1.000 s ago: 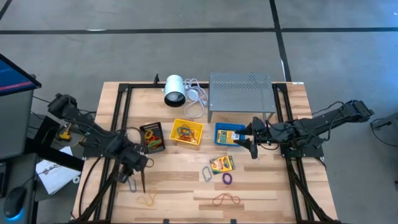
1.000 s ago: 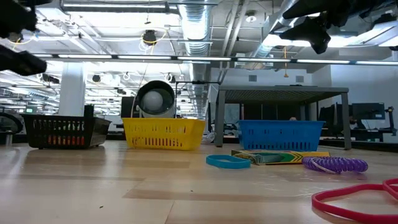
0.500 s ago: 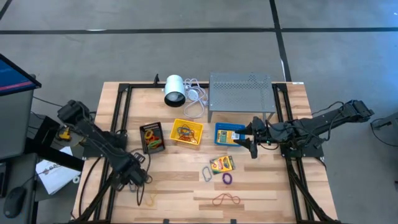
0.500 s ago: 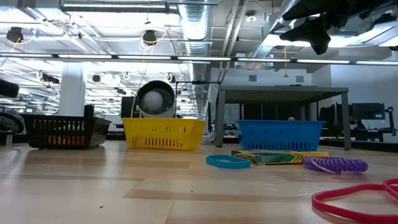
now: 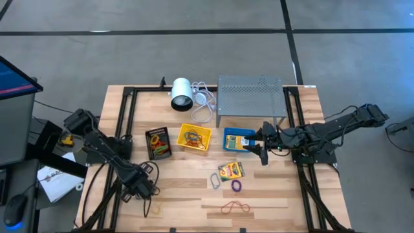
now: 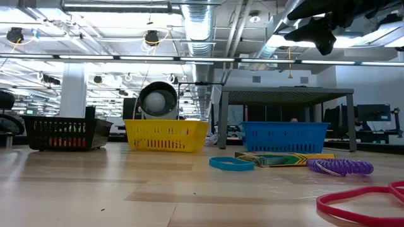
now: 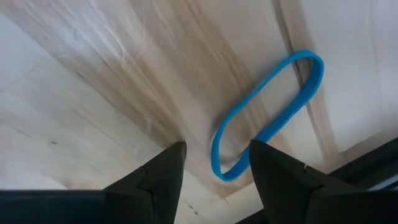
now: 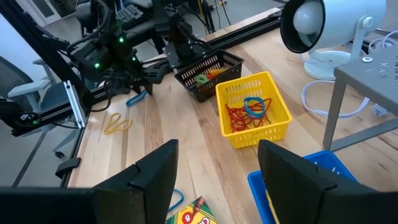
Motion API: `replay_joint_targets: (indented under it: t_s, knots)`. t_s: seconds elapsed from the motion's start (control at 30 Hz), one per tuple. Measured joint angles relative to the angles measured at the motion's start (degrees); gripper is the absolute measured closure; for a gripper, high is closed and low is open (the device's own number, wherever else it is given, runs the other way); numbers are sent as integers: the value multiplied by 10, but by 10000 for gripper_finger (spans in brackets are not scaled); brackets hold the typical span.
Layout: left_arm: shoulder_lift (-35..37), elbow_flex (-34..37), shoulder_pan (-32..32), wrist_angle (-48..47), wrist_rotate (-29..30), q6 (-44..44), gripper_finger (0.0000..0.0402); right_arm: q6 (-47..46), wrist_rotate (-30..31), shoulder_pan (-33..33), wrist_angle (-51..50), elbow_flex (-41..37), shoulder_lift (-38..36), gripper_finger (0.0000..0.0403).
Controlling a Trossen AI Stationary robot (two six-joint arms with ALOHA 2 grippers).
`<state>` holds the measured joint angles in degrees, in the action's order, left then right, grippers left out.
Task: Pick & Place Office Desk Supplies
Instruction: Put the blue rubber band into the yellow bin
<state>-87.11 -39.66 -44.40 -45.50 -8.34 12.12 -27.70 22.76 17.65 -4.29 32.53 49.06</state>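
1. Blue band (image 7: 267, 112) lies flat on the wood near the table's left front edge, right under the left gripper (image 7: 214, 158), whose jaws stand apart and straddle the loop's near end. The loop is thin and flat, so the fingers could close on bare wood and slide over it, or nudge it toward the rail.
2. Yellow band (image 5: 153, 208) lies just beside the same gripper; a loose descent might drag it along or pinch both loops together.
3. Black tray (image 5: 158, 142) and yellow tray (image 5: 195, 136) already hold bands; a lifted loop could snag a rim and spring out.
4. Crayon box (image 5: 231, 170), a purple ring (image 5: 236, 186) and a red band (image 5: 235, 208) wait on the wood, mid-table.
5. Right gripper (image 5: 259, 150) hovers over the blue tray (image 5: 238, 140), jaws apart and empty; no risk while it waits.
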Motion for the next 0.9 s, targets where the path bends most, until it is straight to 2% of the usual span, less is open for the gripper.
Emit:
replay_joint_targets:
  t_s: [0.1, 0.23, 0.6, 0.9]
  knots:
    - [0, 1, 1, 2, 12, 4, 225, 0, 0, 0, 0, 0, 0, 186]
    - [0, 1, 1, 3, 27, 8, 253, 0, 0, 0, 0, 0, 0, 186]
    - [0, 15, 1, 15, 51, 20, 393, -3, 0, 0, 0, 0, 0, 186]
    - [0, 14, 1, 13, 51, 19, 400, -4, 0, 0, 0, 0, 0, 186]
